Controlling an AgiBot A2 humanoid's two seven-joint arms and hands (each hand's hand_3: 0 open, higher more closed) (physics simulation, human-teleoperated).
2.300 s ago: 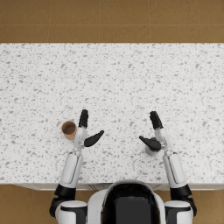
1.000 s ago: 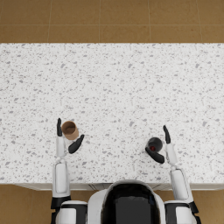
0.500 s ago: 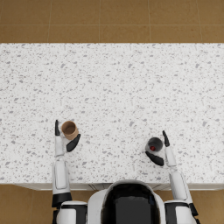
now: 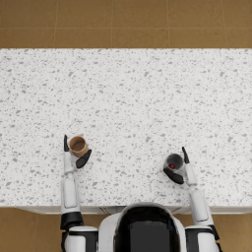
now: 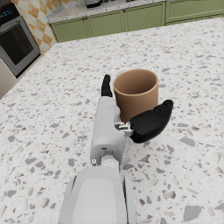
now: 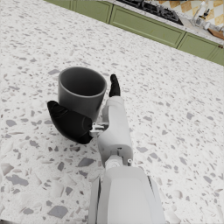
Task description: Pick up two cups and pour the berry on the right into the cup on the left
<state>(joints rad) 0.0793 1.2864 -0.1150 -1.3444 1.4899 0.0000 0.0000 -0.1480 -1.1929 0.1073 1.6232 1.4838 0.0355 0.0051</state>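
Note:
A brown cup (image 4: 78,145) stands upright on the left of the speckled counter (image 4: 128,98). My left hand (image 4: 69,157) brackets it, with straight fingers (image 4: 65,142) on its left and the thumb (image 4: 83,158) on its right. In the left wrist view the thumb (image 5: 151,122) lies against the brown cup (image 5: 135,94). On the right stands a grey cup (image 4: 173,161) holding a red berry (image 4: 172,166). My right hand (image 4: 183,170) flanks it the same way, thumb (image 6: 70,122) low against the grey cup (image 6: 82,92). Neither hand is closed around its cup.
The counter's front edge (image 4: 123,206) runs just behind both wrists. Green cabinets (image 5: 131,19) and an oven (image 5: 17,43) stand across the room. Brown floor (image 4: 128,22) lies past the counter's far edge.
Both arms have drawn back toward the front edge. My left hand has shifted from the brown cup's right side to straddle it. My right hand has settled around the grey cup. Neither cup has moved.

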